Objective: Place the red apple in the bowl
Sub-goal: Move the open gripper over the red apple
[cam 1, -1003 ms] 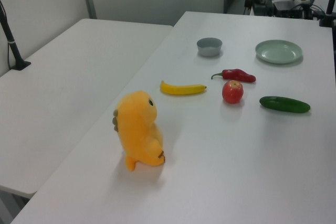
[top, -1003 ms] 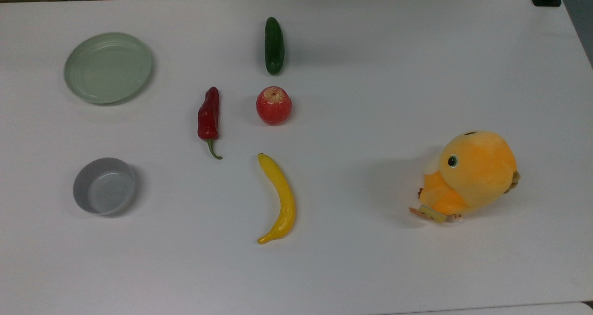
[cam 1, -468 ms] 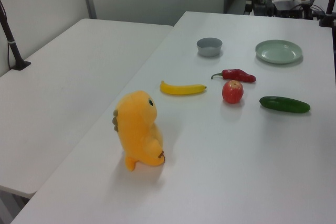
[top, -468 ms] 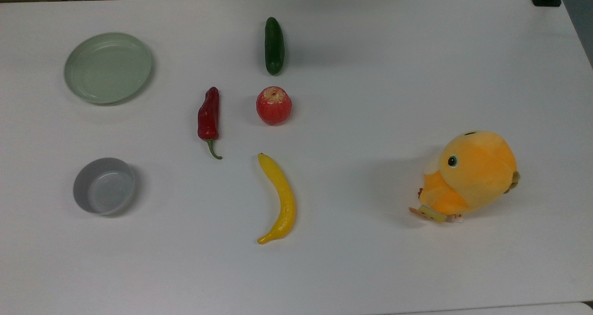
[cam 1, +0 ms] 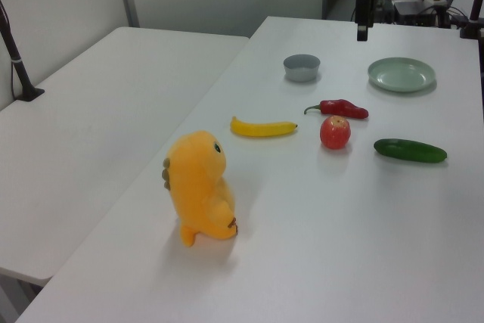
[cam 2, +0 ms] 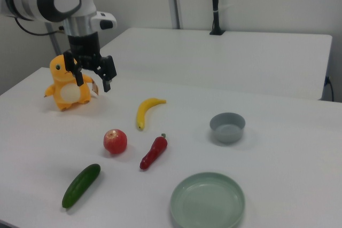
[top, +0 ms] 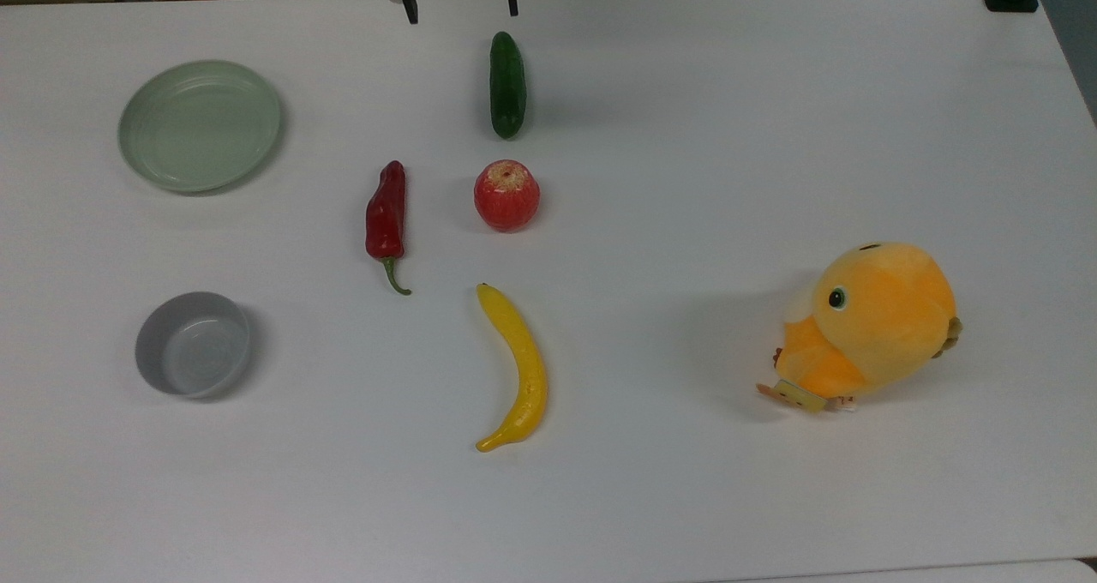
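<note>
- The table (top: pixel 686 94) is seen carrying everything.
- The gripper (cam 2: pixel 92 78) is held open and empty, upper left of the right view.
- The bowl (top: pixel 193 344) is seen lower left of the top view.
- The red apple (top: pixel 506 195) is seen on the table, center of the top view.

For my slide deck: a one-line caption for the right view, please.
Open gripper hangs above the table, the red apple and the bowl untouched.
</note>
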Available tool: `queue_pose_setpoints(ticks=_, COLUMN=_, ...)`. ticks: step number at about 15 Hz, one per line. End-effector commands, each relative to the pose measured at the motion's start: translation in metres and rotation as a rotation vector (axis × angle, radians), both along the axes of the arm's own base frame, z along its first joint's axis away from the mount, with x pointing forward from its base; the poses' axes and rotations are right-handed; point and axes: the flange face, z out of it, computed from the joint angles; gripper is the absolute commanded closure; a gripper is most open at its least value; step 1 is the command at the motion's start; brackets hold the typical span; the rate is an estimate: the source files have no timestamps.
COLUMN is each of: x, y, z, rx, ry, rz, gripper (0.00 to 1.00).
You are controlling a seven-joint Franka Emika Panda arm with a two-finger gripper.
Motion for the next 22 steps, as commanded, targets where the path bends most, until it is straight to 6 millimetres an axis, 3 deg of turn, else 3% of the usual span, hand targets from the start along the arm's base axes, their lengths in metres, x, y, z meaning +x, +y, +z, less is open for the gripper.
queue_pose_setpoints(ticks=1, x=0.0, y=0.002, z=-0.023, rx=-0.014, ry=0.034, rz=0.029, gripper=0.0)
queue_pose_setpoints(ticks=4, x=0.004, y=0.014, z=-0.058, rx=-0.013, ry=0.008, rz=0.033, gripper=0.0)
queue_pose_setpoints(ticks=11, x=0.011, y=0.019, z=-0.126, rx=-0.009, ry=-0.057, rz=0.029, gripper=0.0)
queue_pose_setpoints(ticks=16, x=0.024, y=0.024, z=-0.158, rx=-0.003, ry=-0.105, rz=0.014, gripper=0.0)
queue_pose_setpoints(ticks=22, x=0.021, y=0.042, z=-0.2, rx=0.013, ry=-0.206, rz=-0.007, gripper=0.0)
